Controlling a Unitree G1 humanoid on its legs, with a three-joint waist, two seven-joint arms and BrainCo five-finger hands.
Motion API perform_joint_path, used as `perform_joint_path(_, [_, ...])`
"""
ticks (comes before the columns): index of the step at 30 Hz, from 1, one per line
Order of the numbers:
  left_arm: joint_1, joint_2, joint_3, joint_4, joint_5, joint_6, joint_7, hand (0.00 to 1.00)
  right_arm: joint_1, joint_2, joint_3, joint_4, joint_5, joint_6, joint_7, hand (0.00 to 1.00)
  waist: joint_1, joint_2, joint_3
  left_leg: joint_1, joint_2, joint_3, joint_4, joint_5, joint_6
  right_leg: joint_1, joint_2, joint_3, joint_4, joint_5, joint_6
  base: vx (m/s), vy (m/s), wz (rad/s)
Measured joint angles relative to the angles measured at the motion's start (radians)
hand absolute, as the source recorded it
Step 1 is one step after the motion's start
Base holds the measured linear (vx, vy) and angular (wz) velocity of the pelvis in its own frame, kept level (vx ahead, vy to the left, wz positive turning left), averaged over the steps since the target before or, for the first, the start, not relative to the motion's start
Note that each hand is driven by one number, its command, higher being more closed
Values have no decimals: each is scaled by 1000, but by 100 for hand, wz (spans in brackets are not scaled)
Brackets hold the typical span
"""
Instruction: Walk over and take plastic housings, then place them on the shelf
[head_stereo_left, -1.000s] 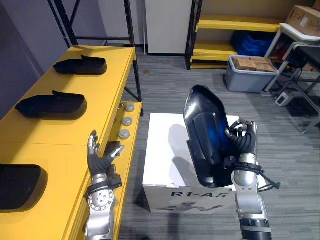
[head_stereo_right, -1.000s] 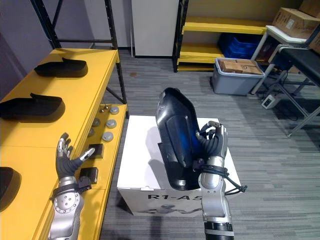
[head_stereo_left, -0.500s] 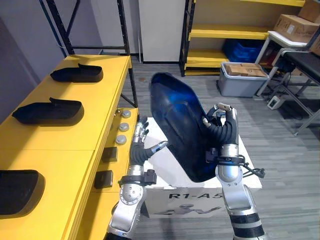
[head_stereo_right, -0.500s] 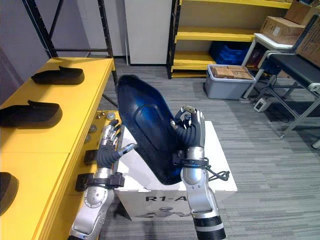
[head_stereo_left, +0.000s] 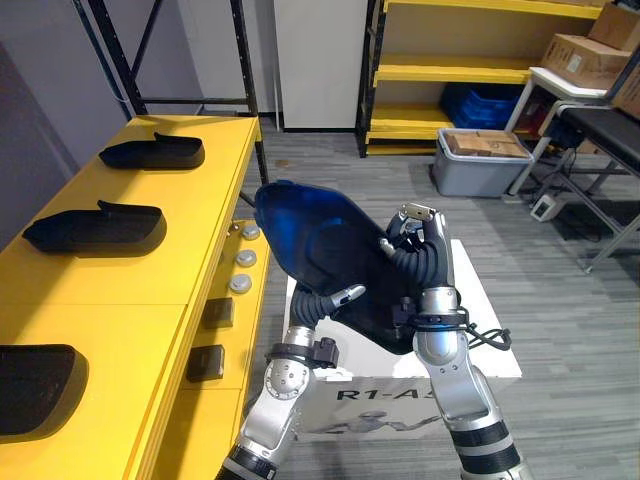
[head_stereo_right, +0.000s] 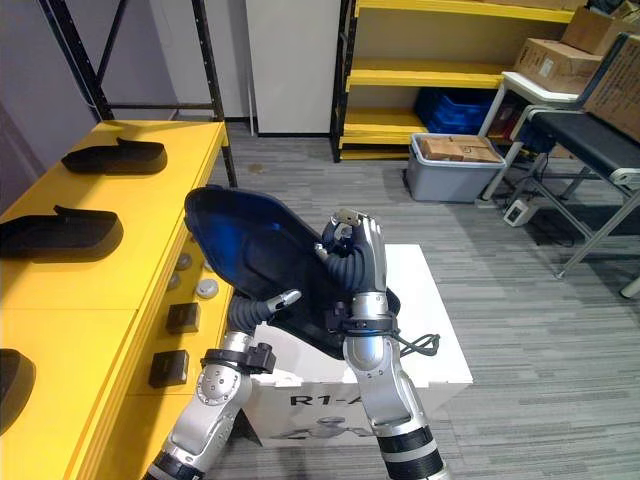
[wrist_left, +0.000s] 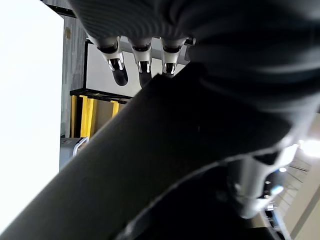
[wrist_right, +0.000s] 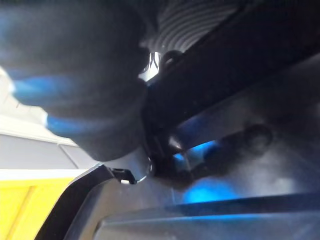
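Right now, up in the air in the middle of the head views: a big, shiny black plastic housing (head_stereo_left: 315, 240), tipped on a slant above a white cardboard box (head_stereo_left: 470, 300). Gripped at its 3 o'clock edge by the right hand (head_stereo_left: 425, 255), with fingers curled tight round the rim. Propped from below, at 6 o'clock, by the left hand (head_stereo_left: 322, 303), with straight fingers (wrist_left: 142, 62) laid against the dark shell and nothing pinched.

Looks like the carrying step, about halfway through this one's trip. Best to turn slowly toward the long yellow shelf (head_stereo_left: 130, 290) at 9 o'clock. Hold the shell steady with both hands. Aim for the bare yellow patch between the middle black housing (head_stereo_left: 95, 225) at 9 o'clock and the near black housing (head_stereo_left: 35, 375) at 8 o'clock. Stay clear of the far black housing (head_stereo_left: 150, 152) at 10 o'clock and of the small round grey pieces (head_stereo_left: 240, 283) on the low ledge. Lower gently, and let go only once flat on the shelf.
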Motion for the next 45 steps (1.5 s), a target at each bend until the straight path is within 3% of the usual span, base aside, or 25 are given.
perform_joint_path(8, [0,11,-18,3,-16,-1,14,100,-14,-15,15,5,1,0,-13,100,0,0,-5,1,0,-5,1,0,0,0,-1,-2,1,1,0,-13,4,1])
perform_joint_path(9, [0,11,-18,3,-16,-1,18,100,-14,-15,16,6,1,0,-13,0,0,0,-5,1,0,-5,1,0,0,0,-1,-3,1,1,0,0,0,0])
perform_joint_path(16, [2,11,-5,32,-15,21,46,100,-2,4,36,9,41,-6,-6,0,-12,0,-6,1,0,-6,1,0,1,1,-1,-4,0,1,0,0,0,0])
perform_joint_path(20, [9,11,21,33,7,31,41,100,52,17,29,10,98,-36,13,0,-23,0,-6,3,0,-5,1,0,1,3,-1,-4,0,1,0,0,0,0])
perform_joint_path(26, [22,6,61,29,63,31,16,100,102,0,-79,1,190,-45,67,0,-24,-1,-5,20,1,1,-2,0,0,14,0,-2,0,0,0,-5,1,-3])
perform_joint_path(32, [23,-40,79,-22,106,8,-18,100,105,-44,-148,-145,310,-106,116,0,-30,-7,-1,23,6,12,-5,-1,-1,10,5,6,1,1,0,-20,1,-6])
perform_joint_path(33, [24,-45,94,-28,106,1,-24,100,105,-52,-206,-186,334,-133,122,0,-31,-7,-1,23,7,19,-5,-2,-1,6,6,14,3,1,0,2,0,-12])
perform_joint_path(36, [52,-37,136,-23,114,1,-30,100,96,-56,-351,-241,383,-157,109,0,-35,-7,-1,23,9,25,-5,-4,0,2,9,26,4,1,0,6,0,-8])
perform_joint_path(38, [118,-9,219,-7,126,16,-29,100,91,-102,-561,-272,436,-192,72,0,-58,-7,-1,23,10,28,-5,-9,-2,1,10,28,2,1,0,9,-4,-7])
perform_joint_path(42, [151,0,252,-17,144,23,-31,100,180,-127,-709,-242,442,-201,58,0,-66,-7,-1,21,11,29,-5,-11,-3,-1,11,28,1,0,0,2,-1,-1])
perform_joint_path(45, [170,-1,257,-61,152,22,-48,100,262,-124,-770,-86,442,-197,58,0,-77,-7,-1,18,11,28,-3,-13,-3,-3,10,28,2,0,0,0,0,0])
